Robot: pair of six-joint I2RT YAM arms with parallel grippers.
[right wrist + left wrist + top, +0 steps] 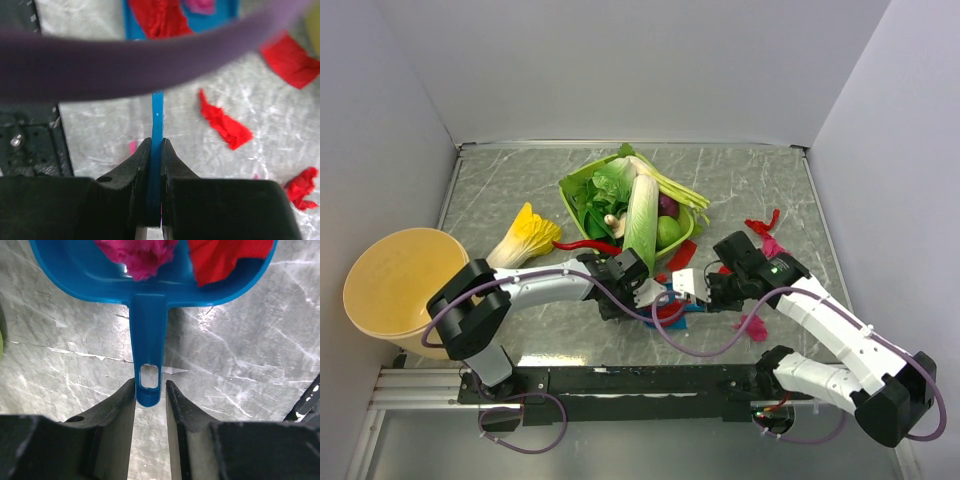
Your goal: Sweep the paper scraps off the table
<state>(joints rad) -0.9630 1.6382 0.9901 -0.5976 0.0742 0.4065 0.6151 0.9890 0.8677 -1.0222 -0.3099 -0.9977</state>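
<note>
A blue dustpan [80, 265] lies on the marbled table [250, 355], holding a magenta paper tuft [140, 257] and a red scrap [225, 255]. My left gripper [150, 388] straddles the end of its handle [148, 340], jaws slightly apart, with a thin gap at the right finger. My right gripper [155, 145] is shut on a thin blue tool handle [157, 112], seen edge-on, reaching toward the dustpan. Loose red scraps [222, 122] lie on the table beside it. In the top view both grippers [650, 292] [692, 285] meet at the centre front, with red [760, 225] and pink scraps [753, 325] to the right.
A green bowl of vegetables [620, 200] stands behind the grippers. A yellow-green cabbage [525, 235] and a red chili [585, 245] lie to its left. A tan bucket [395, 290] stands at the left edge. White walls edge the table. A purple cable [150, 60] crosses the right wrist view.
</note>
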